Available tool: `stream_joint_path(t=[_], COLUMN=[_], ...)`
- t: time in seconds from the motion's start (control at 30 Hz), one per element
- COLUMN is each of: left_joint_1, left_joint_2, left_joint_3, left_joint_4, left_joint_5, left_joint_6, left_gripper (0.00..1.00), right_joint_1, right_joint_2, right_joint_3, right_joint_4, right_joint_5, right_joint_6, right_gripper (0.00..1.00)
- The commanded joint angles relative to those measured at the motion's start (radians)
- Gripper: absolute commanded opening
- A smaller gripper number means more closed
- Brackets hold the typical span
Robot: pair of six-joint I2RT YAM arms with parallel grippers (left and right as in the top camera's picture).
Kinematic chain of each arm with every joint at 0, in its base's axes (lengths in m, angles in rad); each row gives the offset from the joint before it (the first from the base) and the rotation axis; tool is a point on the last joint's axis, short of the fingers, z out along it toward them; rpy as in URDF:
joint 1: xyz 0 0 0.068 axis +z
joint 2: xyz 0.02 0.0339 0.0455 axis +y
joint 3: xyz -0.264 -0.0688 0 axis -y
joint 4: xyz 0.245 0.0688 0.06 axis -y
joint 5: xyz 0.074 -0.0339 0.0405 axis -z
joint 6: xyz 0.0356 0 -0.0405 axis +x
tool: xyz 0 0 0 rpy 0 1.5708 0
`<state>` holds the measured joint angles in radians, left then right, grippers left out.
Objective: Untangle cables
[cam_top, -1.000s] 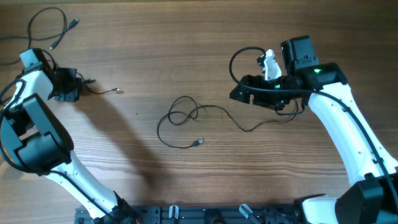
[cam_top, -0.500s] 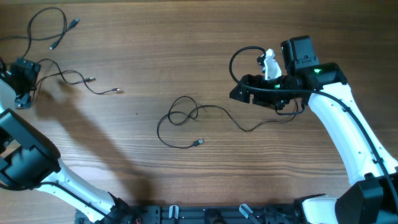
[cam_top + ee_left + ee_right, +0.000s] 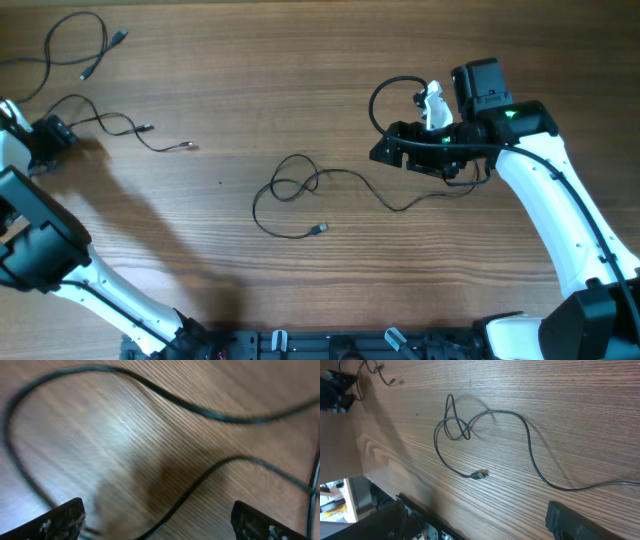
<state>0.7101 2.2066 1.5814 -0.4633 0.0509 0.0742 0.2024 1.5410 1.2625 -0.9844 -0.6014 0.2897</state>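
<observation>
One thin black cable (image 3: 345,176) lies in the middle of the table with a small loop (image 3: 292,186) and a silvery plug (image 3: 319,230); the right wrist view shows it too (image 3: 527,435). A second cable (image 3: 108,124) trails right from my left gripper (image 3: 55,135) to two small ends (image 3: 187,146). A third cable (image 3: 75,28) curls at the far left corner. My left gripper (image 3: 160,525) is open, and a strand (image 3: 200,485) crosses the wood between its fingers, untouched. Open too and holding nothing, my right gripper (image 3: 385,150) hovers right of the middle cable.
A thicker black robot cable (image 3: 380,95) loops beside the right arm, next to a white part (image 3: 433,103). A black rail (image 3: 330,345) runs along the table's front edge. The table's left edge (image 3: 375,485) shows in the right wrist view.
My left gripper opened, let go of the second cable and swung left to the table's edge; the cable now lies stretched out. The right arm has not moved.
</observation>
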Motion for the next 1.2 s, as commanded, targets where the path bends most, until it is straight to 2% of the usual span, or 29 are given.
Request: stream_joint_path(t=[0.0,0.07,0.17,0.23,0.27,0.3,0.33,0.37,0.47,0.7,0.77,0.8,0.83,0.9,1.07,1.17], left_joint_1=[0.017,0.022,0.026,0.033,0.035,0.04,0.043,0.048,0.051,0.048,0.05,0.052,0.053,0.055,0.05,0.037], left_joint_2=[0.02,0.027,0.061,0.079,0.079,0.079,0.079,0.079,0.078,0.076,0.075,0.075,0.075,0.075,0.016,-0.073], left_joint_3=[0.008,0.008,0.008,0.008,0.008,0.008,0.008,0.008,0.009,0.049,0.049,0.049,0.049,0.049,0.049,0.049], left_joint_4=[0.007,0.008,0.008,0.013,0.026,0.043,0.059,0.081,0.156,0.336,0.383,0.382,0.381,0.377,0.309,0.262], left_joint_5=[0.057,0.091,0.086,0.071,0.037,-0.019,-0.068,-0.138,-0.217,-0.305,-0.327,-0.322,-0.322,-0.325,-0.34,-0.269], left_joint_6=[0.103,0.106,0.106,0.106,0.106,0.106,0.106,0.106,0.111,0.257,0.262,0.262,0.262,0.262,0.238,0.09], left_gripper=[0.82,0.65,0.63,0.52,0.41,0.22,0.08,0.04,0.04,0.04,0.04,0.05,0.24,1.0,1.0,1.0], right_joint_1=[0.003,0.003,0.003,0.003,0.003,0.003,0.003,0.003,0.003,0.003,0.003,0.003,0.003,0.003,0.003,0.003], right_joint_2=[0.018,0.018,0.018,0.018,0.018,0.018,0.018,0.018,0.018,0.018,0.018,0.018,0.018,0.018,0.018,0.018], right_joint_3=[-0.008,-0.008,-0.008,-0.008,-0.008,-0.008,-0.008,-0.008,-0.008,-0.008,-0.008,-0.008,-0.008,-0.008,-0.008,-0.008], right_joint_4=[-0.001,0.012,0.008,-0.001,-0.003,-0.003,-0.003,-0.003,-0.004,-0.003,-0.003,-0.003,-0.002,-0.002,0.001,0.003], right_joint_5=[-0.001,-0.001,-0.001,-0.001,-0.001,-0.001,-0.001,-0.001,-0.001,-0.001,-0.001,0.003,0.003,0.003,0.021,0.045], right_joint_6=[0.002,0.002,0.01,0.01,0.01,0.01,0.01,0.01,0.01,0.03,0.038,0.053,0.054,0.053,0.053,0.054], right_gripper=[0.92,0.92,0.92,0.92,0.92,0.92,0.92,0.92,0.92,0.92,0.92,0.92,0.92,0.92,0.93,0.93])
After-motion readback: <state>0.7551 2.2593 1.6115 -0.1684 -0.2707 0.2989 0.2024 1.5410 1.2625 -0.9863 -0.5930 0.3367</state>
